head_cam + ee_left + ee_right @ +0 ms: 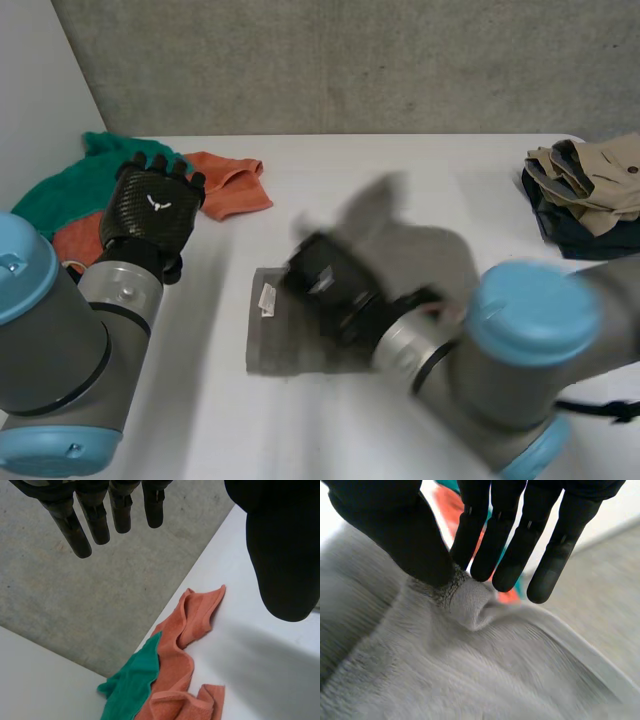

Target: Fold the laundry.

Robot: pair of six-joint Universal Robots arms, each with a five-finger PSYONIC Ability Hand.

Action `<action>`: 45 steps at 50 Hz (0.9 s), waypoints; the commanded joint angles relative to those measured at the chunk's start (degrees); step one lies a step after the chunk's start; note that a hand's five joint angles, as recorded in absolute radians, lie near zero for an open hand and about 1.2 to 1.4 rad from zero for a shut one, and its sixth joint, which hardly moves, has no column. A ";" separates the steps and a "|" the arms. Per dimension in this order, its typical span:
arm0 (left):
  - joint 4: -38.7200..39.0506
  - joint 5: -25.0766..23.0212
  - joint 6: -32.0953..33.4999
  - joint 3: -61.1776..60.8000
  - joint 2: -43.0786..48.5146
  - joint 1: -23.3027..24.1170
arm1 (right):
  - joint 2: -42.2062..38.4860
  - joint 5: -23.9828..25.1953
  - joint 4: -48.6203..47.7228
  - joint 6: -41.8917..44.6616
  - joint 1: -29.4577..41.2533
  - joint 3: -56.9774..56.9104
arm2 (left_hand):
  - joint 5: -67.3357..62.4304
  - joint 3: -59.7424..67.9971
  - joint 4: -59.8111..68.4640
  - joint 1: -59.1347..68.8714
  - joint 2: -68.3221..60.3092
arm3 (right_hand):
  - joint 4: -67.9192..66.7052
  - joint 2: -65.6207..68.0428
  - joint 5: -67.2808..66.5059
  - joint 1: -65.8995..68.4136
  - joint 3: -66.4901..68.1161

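Grey terry towel [290,345] lies at the middle of the white table [400,170], a fold of it pinched by the right hand [395,530] between thumb and fingers. At ten o'clock from it the left hand [152,205] hovers, fingers straight and spread, above an orange cloth [232,182] and a green cloth [55,195]. At two o'clock sits a pile of khaki and dark clothes [590,185].

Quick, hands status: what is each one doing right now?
Left hand: open, fingers straight, holding nothing, above the orange cloth.
Right hand: shut on the grey towel, a fold pinched between thumb and fingers.
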State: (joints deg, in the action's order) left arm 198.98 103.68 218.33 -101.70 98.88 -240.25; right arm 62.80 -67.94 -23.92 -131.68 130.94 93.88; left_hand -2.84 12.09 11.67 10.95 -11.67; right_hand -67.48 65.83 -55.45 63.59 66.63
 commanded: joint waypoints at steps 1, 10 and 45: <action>0.00 -0.05 -0.80 -0.08 0.35 1.97 | -4.97 -1.83 0.63 3.45 2.92 -0.98 | 2.84 -2.09 -1.67 -0.95 1.67 | 47.52 -45.87 45.49 -43.64 -46.67; 0.09 -0.32 -0.72 0.01 0.96 2.68 | 4.26 -9.93 10.63 -8.40 -9.29 2.18 | 2.84 -2.09 -1.67 -0.95 1.67 | 57.48 -55.83 55.45 -53.59 -56.63; -0.97 0.21 -1.15 -1.31 -1.23 3.82 | -5.32 -7.47 2.73 3.19 6.69 -1.86 | 2.84 -2.09 -1.67 -0.95 1.67 | 49.65 -48.00 47.62 -45.76 -48.80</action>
State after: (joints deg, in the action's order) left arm 198.15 103.74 217.47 -102.48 97.73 -236.50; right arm 61.86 -77.71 -23.20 -129.43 135.51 92.70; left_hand -2.84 12.09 11.67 10.95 -11.67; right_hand -61.87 59.43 -50.16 54.11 61.56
